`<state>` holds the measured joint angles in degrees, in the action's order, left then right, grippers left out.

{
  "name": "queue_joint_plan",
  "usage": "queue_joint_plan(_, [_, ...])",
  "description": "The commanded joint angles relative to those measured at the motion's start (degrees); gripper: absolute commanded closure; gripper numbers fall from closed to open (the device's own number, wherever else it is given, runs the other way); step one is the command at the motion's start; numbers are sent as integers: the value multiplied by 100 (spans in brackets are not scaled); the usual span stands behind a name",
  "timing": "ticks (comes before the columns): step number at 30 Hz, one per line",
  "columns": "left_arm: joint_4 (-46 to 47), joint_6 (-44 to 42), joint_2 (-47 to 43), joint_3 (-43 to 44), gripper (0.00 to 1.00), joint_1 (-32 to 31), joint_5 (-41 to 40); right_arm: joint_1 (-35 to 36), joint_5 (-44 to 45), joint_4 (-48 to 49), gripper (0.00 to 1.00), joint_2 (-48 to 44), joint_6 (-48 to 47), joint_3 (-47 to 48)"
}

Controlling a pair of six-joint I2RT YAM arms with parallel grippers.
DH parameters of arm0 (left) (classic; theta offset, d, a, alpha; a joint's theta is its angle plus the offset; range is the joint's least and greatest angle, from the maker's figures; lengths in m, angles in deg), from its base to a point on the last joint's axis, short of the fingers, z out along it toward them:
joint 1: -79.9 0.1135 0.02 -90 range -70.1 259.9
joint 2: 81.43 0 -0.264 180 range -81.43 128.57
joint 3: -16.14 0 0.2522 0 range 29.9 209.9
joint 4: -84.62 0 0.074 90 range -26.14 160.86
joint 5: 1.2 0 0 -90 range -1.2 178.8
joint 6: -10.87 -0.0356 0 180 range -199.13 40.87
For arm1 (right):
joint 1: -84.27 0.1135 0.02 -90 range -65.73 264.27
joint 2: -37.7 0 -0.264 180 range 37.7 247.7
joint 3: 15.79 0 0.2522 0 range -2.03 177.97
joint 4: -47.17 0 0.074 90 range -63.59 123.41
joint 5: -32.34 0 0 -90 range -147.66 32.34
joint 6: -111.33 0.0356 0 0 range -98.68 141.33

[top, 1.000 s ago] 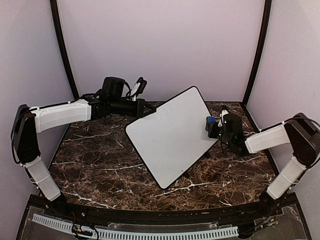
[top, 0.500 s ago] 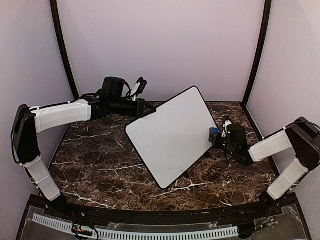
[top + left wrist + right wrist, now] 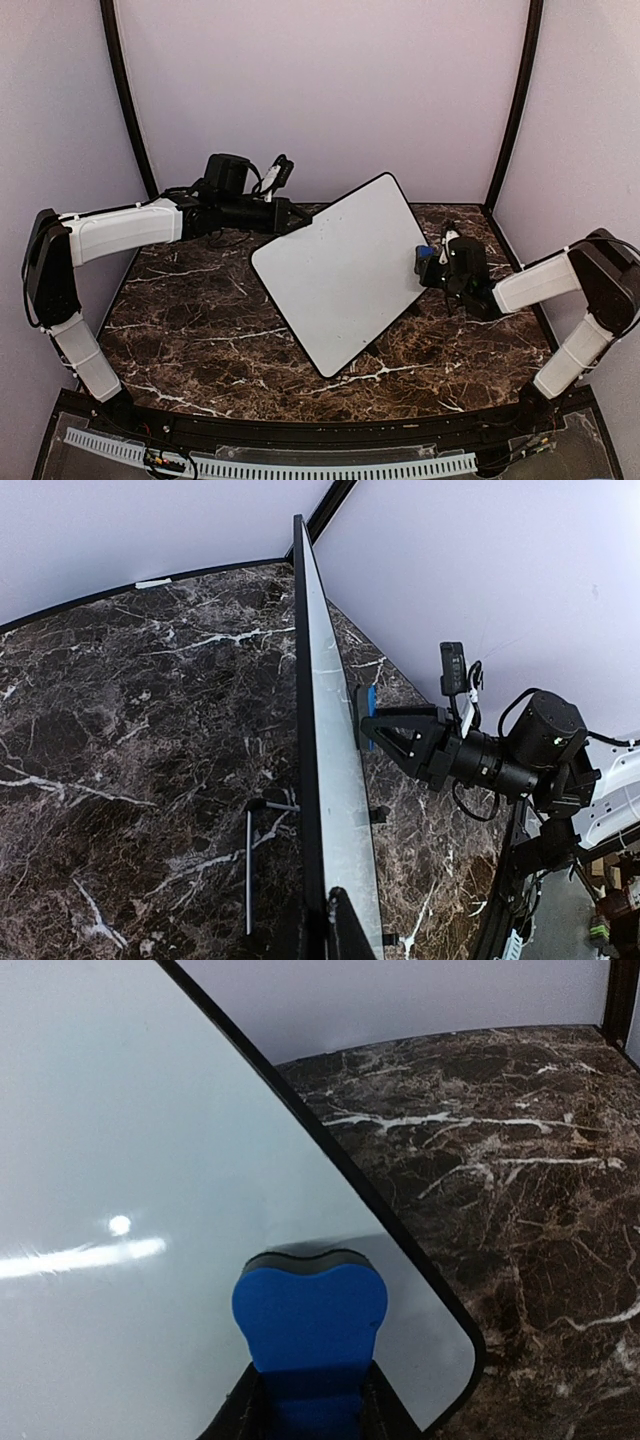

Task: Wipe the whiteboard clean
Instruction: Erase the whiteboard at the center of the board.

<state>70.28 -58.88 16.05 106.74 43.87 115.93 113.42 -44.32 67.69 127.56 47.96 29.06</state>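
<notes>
The whiteboard (image 3: 345, 270) stands tilted on the marble table, its white face blank with a thin black frame. My left gripper (image 3: 300, 222) is shut on the board's upper left edge; in the left wrist view the fingers (image 3: 340, 930) straddle the board (image 3: 325, 780), seen edge-on. My right gripper (image 3: 437, 262) is shut on a blue eraser (image 3: 425, 254) and presses it against the board's right edge. In the right wrist view the eraser (image 3: 310, 1310) sits held in the gripper (image 3: 310, 1415), its dark pad touching the board (image 3: 150, 1210) near a rounded corner.
A thin metal stand leg (image 3: 248, 870) lies on the dark marble table (image 3: 200, 330) behind the board. The right arm (image 3: 500, 765) shows past the board in the left wrist view. White walls and black corner posts close in the back and sides.
My right gripper with the eraser slid down along the board's right edge, then came back up a little. The left arm and the board have not moved.
</notes>
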Motion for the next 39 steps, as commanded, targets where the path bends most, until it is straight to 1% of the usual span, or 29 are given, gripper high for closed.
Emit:
queue_joint_plan(1, [-607, -520, 55, -135, 100, -220, 383, -21, -16, 27, 72, 326, -121, 599])
queue_joint_plan(5, [-615, -531, 41, -130, 100, -217, 374, -48, -30, 40, 72, 408, -102, 718])
queue_joint_plan(8, [-613, -527, 27, -125, 100, -220, 388, -63, -34, 101, 72, 386, -55, 576])
queue_joint_plan(16, [-616, -524, 5, -132, 100, -220, 391, -93, -110, 414, 72, 59, 142, -382])
queue_joint_plan(21, [-604, -514, -15, -134, 100, -220, 411, -94, -102, 496, 72, -83, 162, -651])
queue_joint_plan(26, [-593, -504, -12, -135, 100, -220, 402, -123, -71, 447, 72, -14, 112, -392])
queue_joint_plan(34, [-601, -520, -8, -134, 100, -216, 401, -297, -68, 229, 72, 218, -71, 454])
queue_joint_plan(39, [-612, -522, -12, -126, 100, -219, 394, -322, -99, 167, 72, 195, -82, 426])
